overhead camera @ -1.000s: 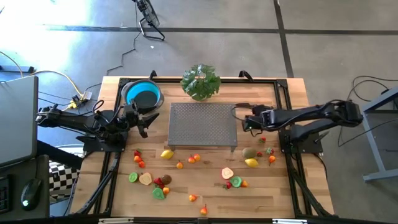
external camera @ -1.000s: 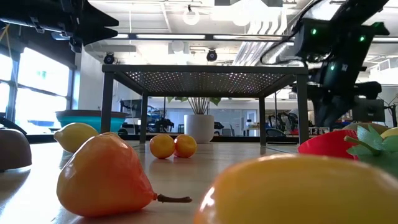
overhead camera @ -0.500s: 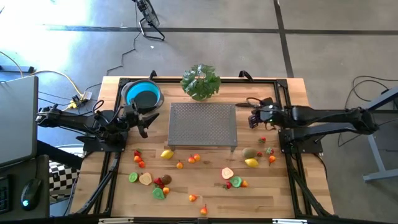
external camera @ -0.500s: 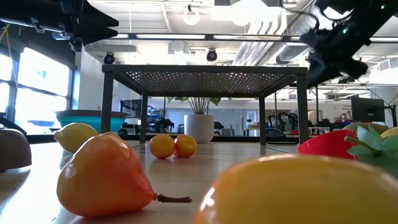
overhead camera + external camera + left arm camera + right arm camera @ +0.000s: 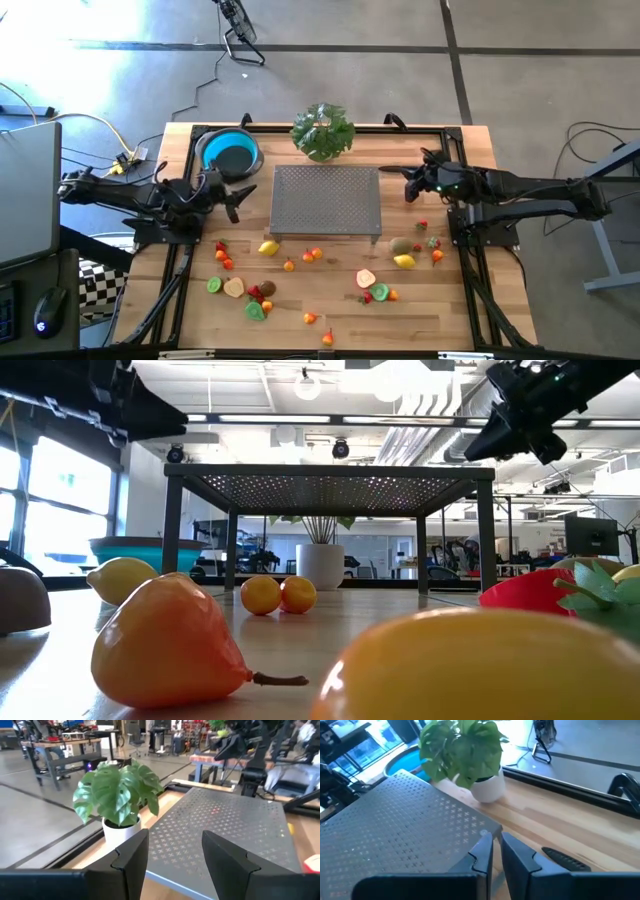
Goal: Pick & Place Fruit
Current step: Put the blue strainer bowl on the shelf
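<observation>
Blue bowl (image 5: 229,153) sits at ~10 o'clock on the wooden counter (image 5: 330,300) w/ nothing visible in it, and basically all the toy fruit (image 5: 309,257) is scattered across the 6 o'clock half: lemon (image 5: 268,247), kiwi (image 5: 399,245), strawberry bits, slices etc. So the job looks barely started imo.

What could go wrong: the right gripper (image 5: 408,186) is hovering off the 3 o'clock edge of the perforated metal rack (image 5: 326,200), well above rack height, nowhere near a fruit. If it drops straight down from there it could clip the rack's edge or leg, or land on the black-handled knife (image 5: 564,858) lying on the counter just beside it, which isn't fruit at all. Also the fruit is tiny and bunched up in spots, so a sloppy descent prob knocks neighbours rolling, esp the round ones. The potted plant (image 5: 323,131) at 12 o'clock is near any path across to the bowl too.

Jaws: right jaws are pinched nearly together, just a thin slit between the fingers (image 5: 482,854) in the wrist view, and nothing in there afaict. They'd need to open up before any grab. Left gripper (image 5: 232,199) waits at 9 o'clock just below the bowl, jaws about half apart, holding nothing, pointing over the rack toward the plant.
</observation>
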Robot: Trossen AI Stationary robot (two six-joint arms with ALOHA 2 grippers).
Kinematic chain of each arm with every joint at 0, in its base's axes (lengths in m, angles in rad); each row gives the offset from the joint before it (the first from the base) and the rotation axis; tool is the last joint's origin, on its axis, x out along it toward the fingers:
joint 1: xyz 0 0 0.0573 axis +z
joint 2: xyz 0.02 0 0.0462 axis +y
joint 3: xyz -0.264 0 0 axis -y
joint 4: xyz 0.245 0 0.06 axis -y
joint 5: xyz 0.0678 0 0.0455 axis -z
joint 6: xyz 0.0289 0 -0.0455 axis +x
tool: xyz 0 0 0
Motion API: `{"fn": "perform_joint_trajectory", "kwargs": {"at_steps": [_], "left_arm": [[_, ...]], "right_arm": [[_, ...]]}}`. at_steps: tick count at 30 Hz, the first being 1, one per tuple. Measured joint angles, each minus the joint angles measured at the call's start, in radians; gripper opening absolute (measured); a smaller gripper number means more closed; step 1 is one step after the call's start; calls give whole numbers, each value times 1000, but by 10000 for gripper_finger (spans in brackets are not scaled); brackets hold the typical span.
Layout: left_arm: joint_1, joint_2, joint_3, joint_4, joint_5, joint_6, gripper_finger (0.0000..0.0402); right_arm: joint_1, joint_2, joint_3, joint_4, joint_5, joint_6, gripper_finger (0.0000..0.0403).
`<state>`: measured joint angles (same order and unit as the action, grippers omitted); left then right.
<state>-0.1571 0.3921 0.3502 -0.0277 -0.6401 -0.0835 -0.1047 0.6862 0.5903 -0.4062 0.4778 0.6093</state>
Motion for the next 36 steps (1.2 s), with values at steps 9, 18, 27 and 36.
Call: {"fn": "perform_joint_trajectory", "kwargs": {"at_steps": [9,18,27,36], "left_arm": [[0,154,277,-475,-125,-56,179],[0,404,452,-900,-85,-238,179],[0,565,473,-1087,6,-337,179],[5,567,476,-1102,33,-470,179]], "right_arm": [[0,6,0,26,-14,-12,30],[0,6,0,26,-14,-12,30],[0,6,0,27,-14,-12,30],[0,6,0,31,-14,-35,30]]}}
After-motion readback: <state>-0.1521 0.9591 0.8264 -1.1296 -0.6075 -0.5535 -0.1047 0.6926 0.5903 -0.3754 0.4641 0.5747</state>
